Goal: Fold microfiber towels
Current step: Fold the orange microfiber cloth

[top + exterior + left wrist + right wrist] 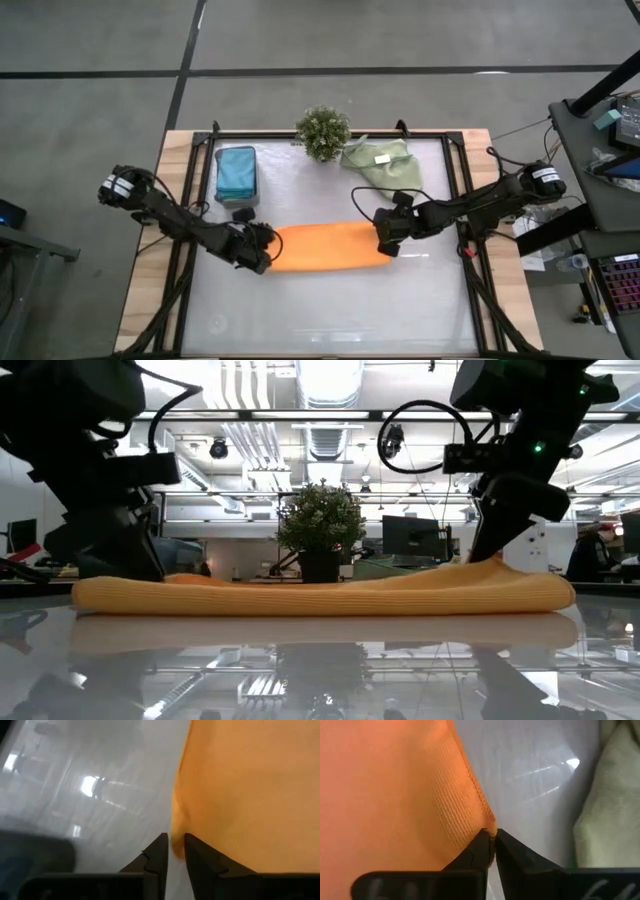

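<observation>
The orange towel lies folded into a long strip across the middle of the table, flat on the glass in the low view. My left gripper is at its left end, shut on its edge. My right gripper is at its right end, shut on a corner. Two teal-blue towels lie stacked at the far left. A sage-green towel with a white tag lies crumpled at the far right. My left gripper pinches the left-end edge of the orange towel between its two fingertips, coming in low from the table's left. That end rests on the table. One layer or several, I cannot tell. My right gripper pinches a corner at the towel's right end between its two fingertips, slanting down from the right. The corner is raised into a small peak, and the rest of the strip lies on the table.
A small bushy plant stands at the far middle, behind the orange towel. The sage-green towel shows close beside my right gripper in the right wrist view. Bare glass table lies toward the near edge.
</observation>
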